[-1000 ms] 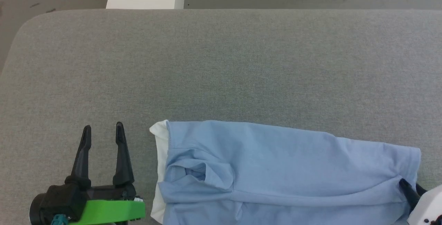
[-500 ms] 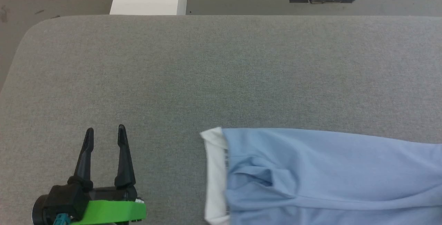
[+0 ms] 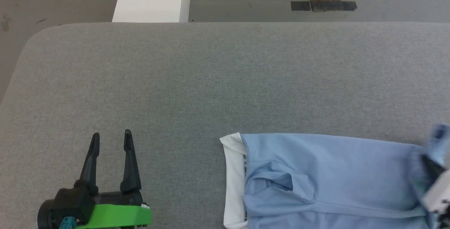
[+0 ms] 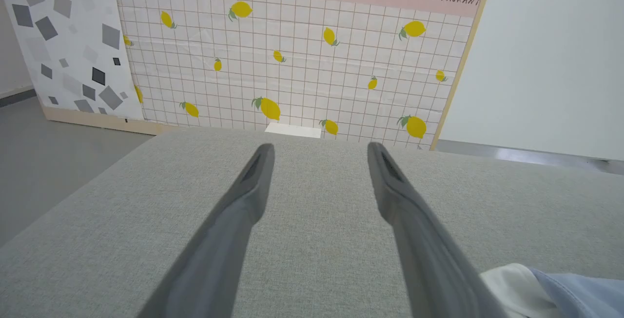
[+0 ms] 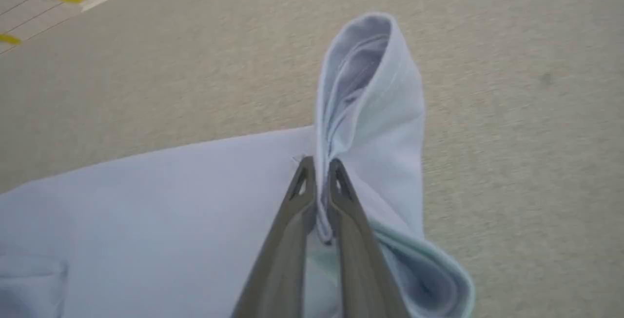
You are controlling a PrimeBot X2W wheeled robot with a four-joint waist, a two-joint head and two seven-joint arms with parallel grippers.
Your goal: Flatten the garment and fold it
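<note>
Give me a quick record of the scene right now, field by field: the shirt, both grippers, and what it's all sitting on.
garment: light blue polo shirt, lying with folds across it, toward the robot's right
collar: white collar, at the shirt's left end in the head view
surface: grey padded surface
left gripper: left gripper open, over bare surface, apart from the shirt
right gripper: right gripper shut on a pinched-up fold of the shirt
lifted part: fabric stands up in a loop past the fingertips
</note>
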